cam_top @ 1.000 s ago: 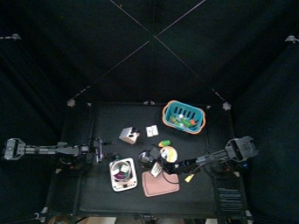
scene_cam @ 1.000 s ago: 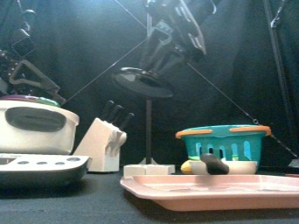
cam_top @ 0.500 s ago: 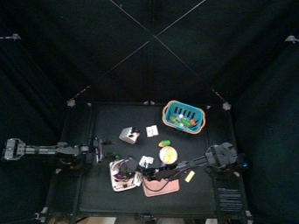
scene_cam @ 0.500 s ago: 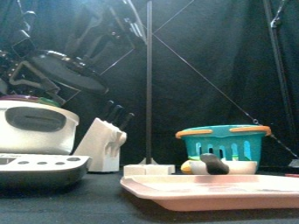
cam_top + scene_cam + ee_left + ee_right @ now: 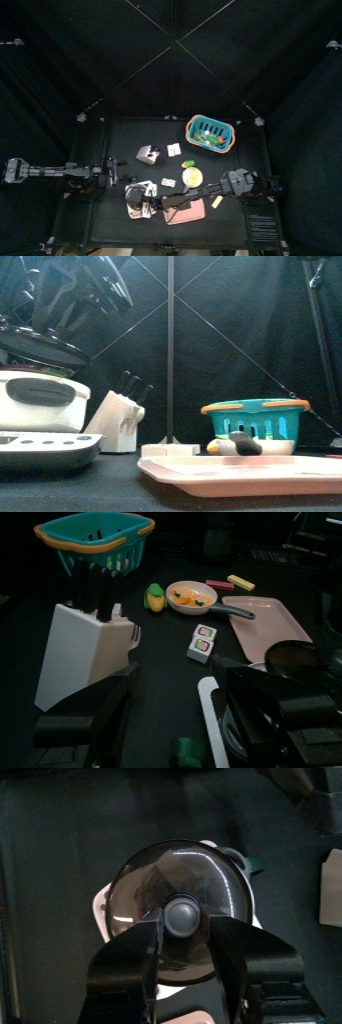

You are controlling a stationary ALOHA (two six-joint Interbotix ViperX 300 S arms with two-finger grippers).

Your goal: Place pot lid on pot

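Note:
The pot lid, dark glass with a black knob, hangs tilted just above the pot, a small round white vessel on a flat black and white base at the table's front left. My right gripper is shut on the lid's knob; the glass covers most of the pot, whose light rim shows at one side. In the top view the right arm reaches across to the pot. My left gripper is open and empty, resting at the left.
A white knife block stands behind the pot. A pink tray lies front right, with a teal basket behind it. A yellowish pan with food and a small box lie mid-table.
My right arm has carried the lid leftward from above the pink tray to over the pot, at about the same height. The left arm has not moved.

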